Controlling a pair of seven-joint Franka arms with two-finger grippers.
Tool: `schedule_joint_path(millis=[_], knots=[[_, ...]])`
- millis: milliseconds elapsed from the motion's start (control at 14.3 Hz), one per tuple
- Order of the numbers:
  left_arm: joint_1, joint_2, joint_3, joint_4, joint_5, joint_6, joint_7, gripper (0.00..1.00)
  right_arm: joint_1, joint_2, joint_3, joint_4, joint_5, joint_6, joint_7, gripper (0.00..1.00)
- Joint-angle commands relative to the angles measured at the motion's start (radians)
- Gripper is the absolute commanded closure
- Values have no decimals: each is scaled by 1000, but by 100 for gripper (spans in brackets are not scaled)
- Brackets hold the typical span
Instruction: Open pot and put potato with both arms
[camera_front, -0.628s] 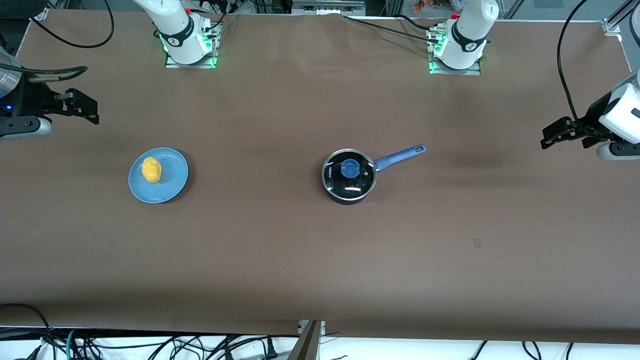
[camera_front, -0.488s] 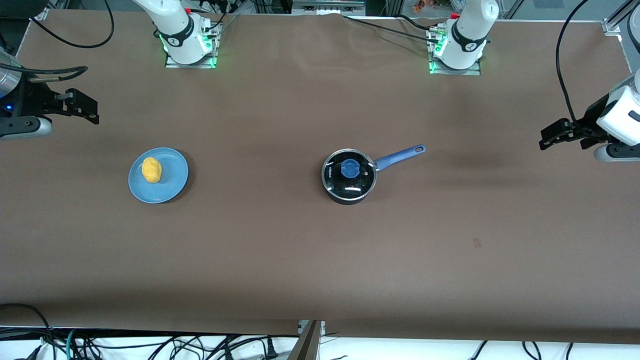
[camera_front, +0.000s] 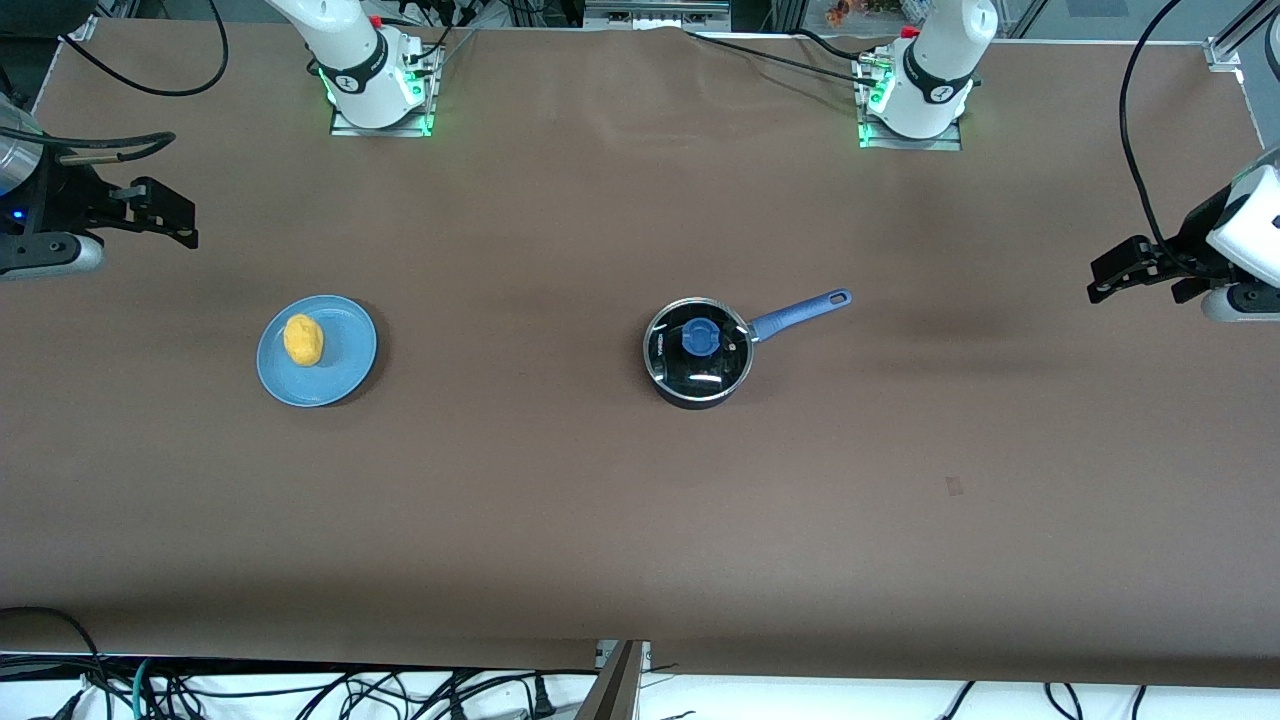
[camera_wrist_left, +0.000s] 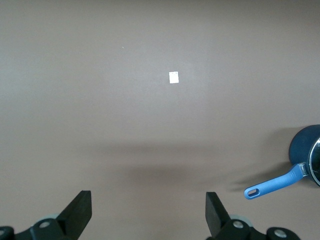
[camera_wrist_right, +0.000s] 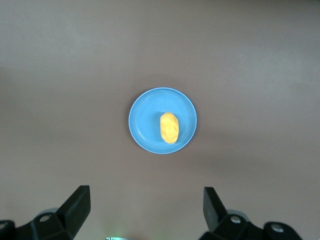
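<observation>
So the count was one pot (camera_front: 699, 352), one glass lid (camera_front: 699, 346) sitting shut on it with its blue knob (camera_front: 698, 337) on top, one potato (camera_front: 303, 340), one light-blue plate (camera_front: 345, 369) and two grippers.

The pot stood around the middle of the table (camera_front: 600, 500), its long blue handle (camera_front: 800, 309) angled toward the left arm's end. The potato lay on the plate, off-centre, well apart from the pot toward the right arm's end.

There was loads of open brown tabletop all around both things, and the whole strip nearer the front camera was open too, apart from one tiny paper scrap (camera_front: 954, 486) toward the left arm's end.

The left gripper (camera_front: 1110, 272) hung over the table's edge at its own end, fingers (camera_wrist_left: 80, 212) spread wide with nothing between them. The right gripper (camera_front: 165, 212) did the same at its end, fingers (camera_wrist_right: 77, 205) wide apart and empty, with the plate and potato in its wrist view.

Both arms were cut off by the front view's edges, so only bits of them showed. In the left wrist view the pot was clipped at the frame edge, mostly just handle.
</observation>
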Motion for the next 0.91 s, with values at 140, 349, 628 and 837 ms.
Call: schedule_joint_path(millis=[140, 349, 628, 837], knots=[[8, 18, 0, 32, -16, -3, 29, 0, -3, 0, 0, 10, 8, -11, -9, 0], [5, 39, -3, 33, -16, -2, 26, 0, -3, 0, 0, 10, 8, -11, -9, 0], [3, 53, -4, 35, -11, -2, 26, 0, -3, 0, 0, 10, 8, -9, -9, 0], [2, 52, -6, 46, -11, -23, 40, 0, -3, 1, 0, 10, 8, -8, -9, 0]])
